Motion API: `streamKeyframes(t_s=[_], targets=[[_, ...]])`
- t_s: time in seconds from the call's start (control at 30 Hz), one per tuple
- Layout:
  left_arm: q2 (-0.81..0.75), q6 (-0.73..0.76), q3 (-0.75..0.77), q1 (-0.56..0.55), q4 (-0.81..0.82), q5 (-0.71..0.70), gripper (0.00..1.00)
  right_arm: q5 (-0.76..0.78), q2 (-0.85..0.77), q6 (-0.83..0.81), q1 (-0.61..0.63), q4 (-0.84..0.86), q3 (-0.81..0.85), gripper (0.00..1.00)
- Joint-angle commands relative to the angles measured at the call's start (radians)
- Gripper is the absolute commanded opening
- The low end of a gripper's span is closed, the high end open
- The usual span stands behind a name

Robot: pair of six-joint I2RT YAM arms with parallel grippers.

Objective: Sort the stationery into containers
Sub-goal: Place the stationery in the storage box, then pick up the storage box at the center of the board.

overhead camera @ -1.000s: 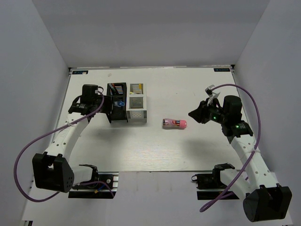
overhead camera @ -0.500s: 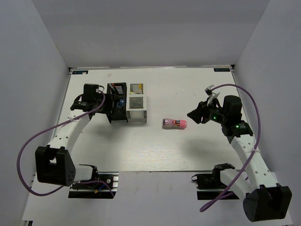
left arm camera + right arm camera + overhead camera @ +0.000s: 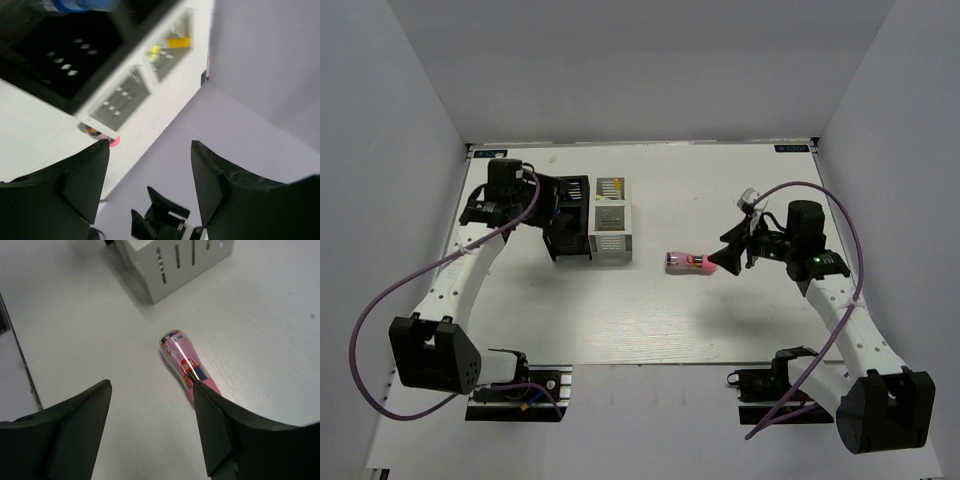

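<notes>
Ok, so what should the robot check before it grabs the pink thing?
1. Right gripper open: ok. Its fingers are apart with nothing between them.
2. Pink cylinder centred between those fingers: not ok. In the right wrist view it lies off to one side, its pink end by one finger.
3. Cylinder free to lift: ok. It lies alone on the table, apart from the white-grey box.
4. Left gripper out of the way: ok. It is open and empty, over by the black box.
5. Room in a box for it: cannot tell. The compartments are too blurred.
</notes>
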Motion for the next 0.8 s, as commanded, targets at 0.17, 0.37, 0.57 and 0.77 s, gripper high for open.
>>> streamKeyframes(t_s=[0.17,0.37,0.57,0.77], targets=[[0.020,0.651,0.239,-0.024,-0.136,0.177,0.81,-0.091,0.245,-0.689,0.047,-0.218,0.088,0.82],[-0.228,0.874,-0.032,-0.033,-0.242,0.164,0.84,0.041,0.438,-0.821,0.096,-0.272,0.246,0.90],[-0.470,0.852,-0.279,-0.033,-0.220,0.251,0.84,0.126,0.568,-0.858,0.183,-0.325,0.369,0.90],[-0.576,0.841,-0.346,-0.033,-0.265,0.230,0.85,0.176,0.602,-0.907,0.228,-0.339,0.346,0.90]])
